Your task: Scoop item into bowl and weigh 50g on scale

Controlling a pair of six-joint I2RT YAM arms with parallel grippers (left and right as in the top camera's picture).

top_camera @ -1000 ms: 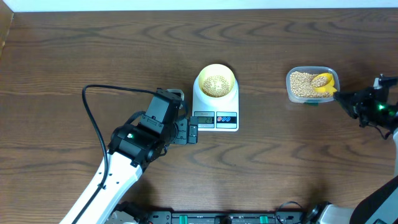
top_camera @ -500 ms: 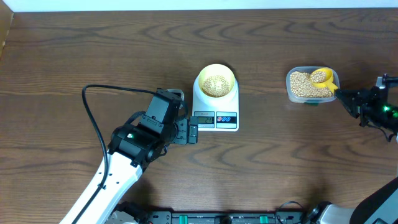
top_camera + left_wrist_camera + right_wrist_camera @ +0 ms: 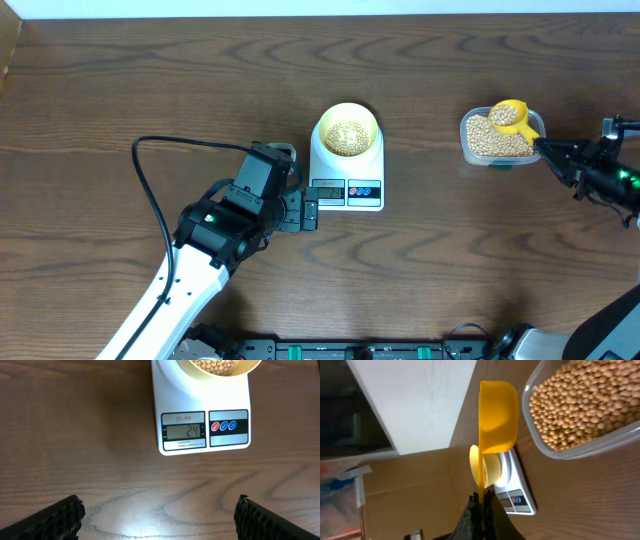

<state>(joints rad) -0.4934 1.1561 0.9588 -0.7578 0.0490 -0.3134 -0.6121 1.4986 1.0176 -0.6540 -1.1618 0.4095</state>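
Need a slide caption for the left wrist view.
Scale reads 24 under the bowl of beans; left end effector open.

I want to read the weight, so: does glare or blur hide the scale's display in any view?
Left wrist: the display of the scale is sharp, glare only as a soft patch on the table below it. Overhead: even light, display too small to read. Right wrist: sideways picture, scale partly hidden behind the scoop, display unreadable.

Scoop [image 3: 521, 109] now higher, with beans [image 3: 504, 116]
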